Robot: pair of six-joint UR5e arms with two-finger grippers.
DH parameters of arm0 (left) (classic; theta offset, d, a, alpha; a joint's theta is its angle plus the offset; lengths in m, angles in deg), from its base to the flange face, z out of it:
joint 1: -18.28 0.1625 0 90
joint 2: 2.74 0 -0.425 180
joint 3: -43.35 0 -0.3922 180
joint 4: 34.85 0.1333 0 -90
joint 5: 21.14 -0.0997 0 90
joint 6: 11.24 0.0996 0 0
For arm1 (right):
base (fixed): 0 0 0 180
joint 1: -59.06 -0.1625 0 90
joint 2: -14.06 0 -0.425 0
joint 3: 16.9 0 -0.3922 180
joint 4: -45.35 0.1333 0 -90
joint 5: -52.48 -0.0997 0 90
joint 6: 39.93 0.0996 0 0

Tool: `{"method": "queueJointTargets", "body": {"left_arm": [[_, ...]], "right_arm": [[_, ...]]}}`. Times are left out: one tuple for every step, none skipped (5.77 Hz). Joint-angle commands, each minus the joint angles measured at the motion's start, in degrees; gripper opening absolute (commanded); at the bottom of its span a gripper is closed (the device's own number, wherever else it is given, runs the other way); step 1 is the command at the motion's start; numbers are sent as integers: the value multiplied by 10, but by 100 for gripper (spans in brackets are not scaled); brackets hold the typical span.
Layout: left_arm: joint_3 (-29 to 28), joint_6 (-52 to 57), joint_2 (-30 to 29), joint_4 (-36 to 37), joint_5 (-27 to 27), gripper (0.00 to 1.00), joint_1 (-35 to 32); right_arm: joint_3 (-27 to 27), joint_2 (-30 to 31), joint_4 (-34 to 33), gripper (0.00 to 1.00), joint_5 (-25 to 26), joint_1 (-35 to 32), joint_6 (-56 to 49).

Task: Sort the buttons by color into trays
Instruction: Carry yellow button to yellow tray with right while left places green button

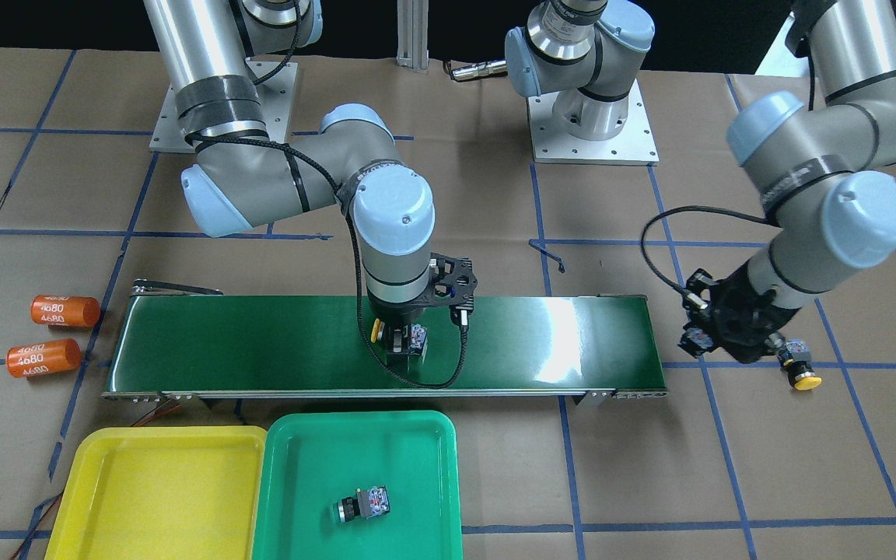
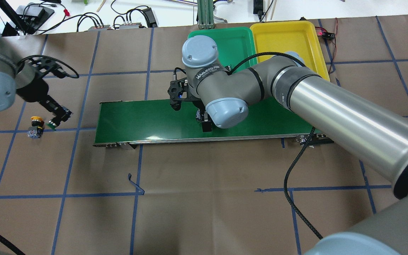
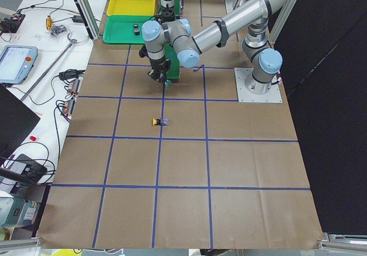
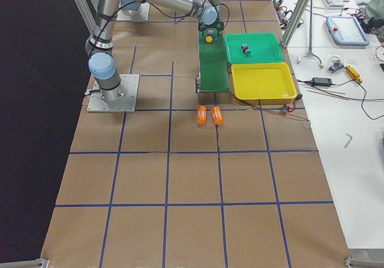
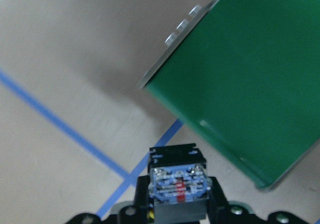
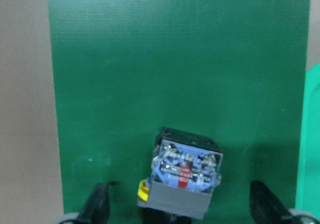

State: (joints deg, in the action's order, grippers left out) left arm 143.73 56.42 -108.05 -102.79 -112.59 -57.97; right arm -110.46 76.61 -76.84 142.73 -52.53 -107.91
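Observation:
My right gripper (image 1: 405,346) hangs low over the dark-green belt, open, its fingers (image 6: 100,206) standing wide on either side of a yellow-capped button (image 6: 184,176) that lies on the belt. My left gripper (image 2: 57,118) is off the belt's end, above the paper, shut on a green-capped button (image 2: 51,124) whose blue-and-red block (image 5: 177,186) faces the wrist camera. Another yellow button (image 1: 802,373) lies on the paper beside that gripper. A fourth button (image 1: 362,505) lies in the green tray (image 1: 300,467). The yellow tray (image 1: 160,498) sits next to the green one.
The long conveyor belt (image 1: 261,342) runs between the arms and the trays. Two orange cylinders (image 1: 65,311) marked 4680 lie on the paper beyond the belt's end on the right arm's side. Both arm bases are bolted to the table behind the belt.

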Motion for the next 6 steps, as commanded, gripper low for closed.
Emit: {"method": "queueJointTargets", "body": {"left_arm": [[3, 116, -3, 5, 0, 1, -111], [2, 205, -12, 14, 2, 1, -117], [4, 214, -27, 14, 5, 4, -129], [7, 214, -28, 14, 5, 28, -131], [11, 216, -24, 14, 14, 80, -130], [11, 208, -14, 10, 13, 95, -126]], "right_arm": [[-9, 11, 9, 40, 8, 21, -2], [-10, 19, 9, 16, 18, 35, -21], [-8, 37, 8, 11, 19, 59, -54], [-6, 49, 7, 11, 19, 103, -121], [6, 41, -8, 12, 17, 154, -222], [32, 15, -46, 12, 19, 184, -270]]}}
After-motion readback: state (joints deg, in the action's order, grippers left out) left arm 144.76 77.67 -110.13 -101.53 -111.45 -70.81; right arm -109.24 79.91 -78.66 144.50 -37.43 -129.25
